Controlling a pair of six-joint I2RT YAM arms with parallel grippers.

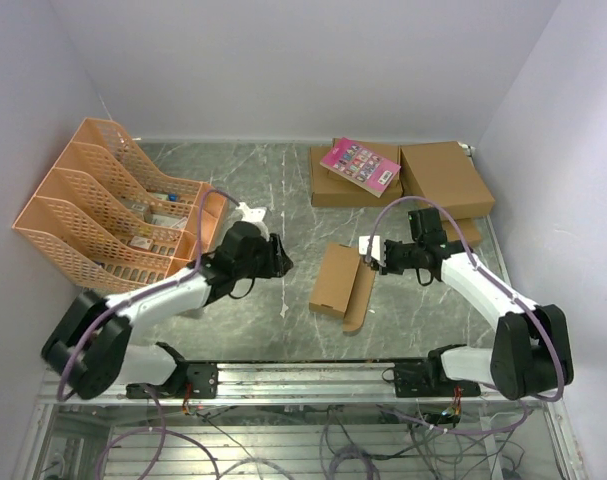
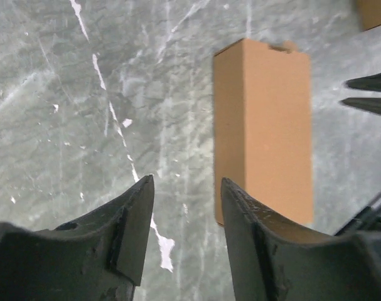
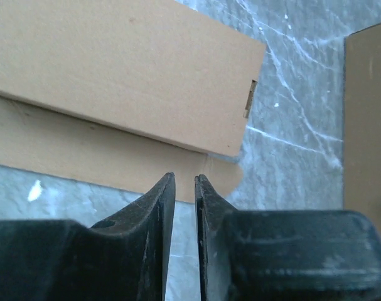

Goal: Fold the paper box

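Note:
The paper box [image 1: 341, 282] lies flat on the marble table in the middle, a plain brown oblong with one long flap spread out on its right side. My left gripper [image 1: 281, 262] is open and empty, just left of the box and apart from it. In the left wrist view the box [image 2: 262, 132] lies beyond and right of the gripper [image 2: 187, 182]. My right gripper [image 1: 368, 255] is at the box's right flap. In the right wrist view its jaws [image 3: 184, 177] stand almost together with nothing between them, tips at the flap's edge [image 3: 83, 157] below the box top [image 3: 127, 69].
Peach file racks [image 1: 103, 210] stand at the left. Two larger brown boxes [image 1: 445, 178] lie at the back right, one bearing a pink booklet [image 1: 360, 165]. A small brown box [image 1: 465, 232] sits behind my right arm. A metal rail [image 1: 303, 375] runs along the near edge.

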